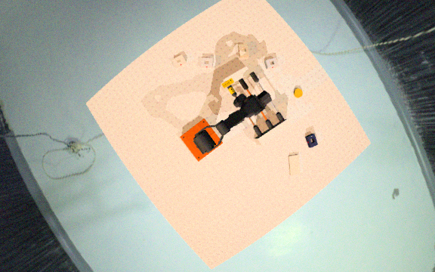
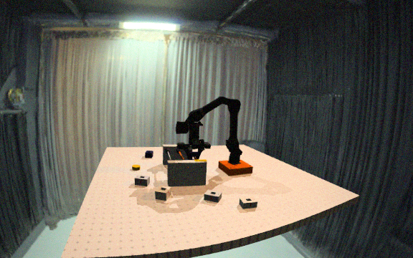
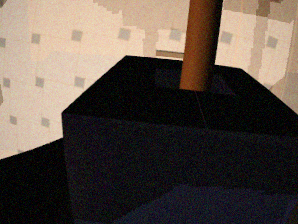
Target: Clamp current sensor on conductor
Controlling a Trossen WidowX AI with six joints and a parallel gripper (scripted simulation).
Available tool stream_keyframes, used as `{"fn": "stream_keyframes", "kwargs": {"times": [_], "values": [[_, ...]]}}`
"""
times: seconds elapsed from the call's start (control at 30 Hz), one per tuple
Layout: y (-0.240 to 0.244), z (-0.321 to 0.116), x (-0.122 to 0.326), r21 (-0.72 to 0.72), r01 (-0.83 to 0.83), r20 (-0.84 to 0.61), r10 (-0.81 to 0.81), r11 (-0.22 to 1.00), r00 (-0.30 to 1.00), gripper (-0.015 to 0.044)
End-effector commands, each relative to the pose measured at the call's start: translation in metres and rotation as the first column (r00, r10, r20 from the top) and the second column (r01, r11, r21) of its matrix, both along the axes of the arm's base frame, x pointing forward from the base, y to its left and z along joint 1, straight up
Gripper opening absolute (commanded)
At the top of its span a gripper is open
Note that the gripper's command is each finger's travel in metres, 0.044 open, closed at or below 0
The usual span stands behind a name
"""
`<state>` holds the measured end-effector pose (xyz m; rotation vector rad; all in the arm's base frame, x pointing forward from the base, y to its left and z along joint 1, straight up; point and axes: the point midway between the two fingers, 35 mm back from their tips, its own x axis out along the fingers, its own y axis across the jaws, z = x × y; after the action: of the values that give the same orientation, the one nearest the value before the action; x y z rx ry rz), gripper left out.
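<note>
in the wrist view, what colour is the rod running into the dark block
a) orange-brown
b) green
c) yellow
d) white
A: the rod shows orange-brown where it enters the opening in the dark block.

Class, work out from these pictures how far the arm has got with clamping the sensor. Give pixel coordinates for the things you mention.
Looks done: the dark sensor [image 3: 135, 160] is around an orange conductor [image 3: 201, 45], which enters its opening.
In hand: the gripper [image 2: 195, 155] is shut on the sensor, apparently squeezing.
Left: letting go and backing off. Latching and arrow direction cannot be confirmed.
</note>
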<state>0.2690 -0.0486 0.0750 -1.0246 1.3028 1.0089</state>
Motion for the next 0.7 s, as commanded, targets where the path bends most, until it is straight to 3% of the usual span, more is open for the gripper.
{"fn": "stream_keyframes", "kwargs": {"times": [0.0,0.2,0.53,0.67], "values": [[-0.0004,0.0007,0.0016,-0.001,0.0,0.003,0.0,1.0,1.0,0.0],[-0.0003,-0.0045,0.0014,0.0,0.0,0.002,0.0,1.0,1.0,0.0],[-0.0002,-0.0005,0.0012,-0.001,0.0,0.003,0.0,1.0,1.0,0.0262],[-0.0002,-0.0005,0.0012,-0.001,0.0,0.003,0.0,1.0,1.0,0.0268]]}}
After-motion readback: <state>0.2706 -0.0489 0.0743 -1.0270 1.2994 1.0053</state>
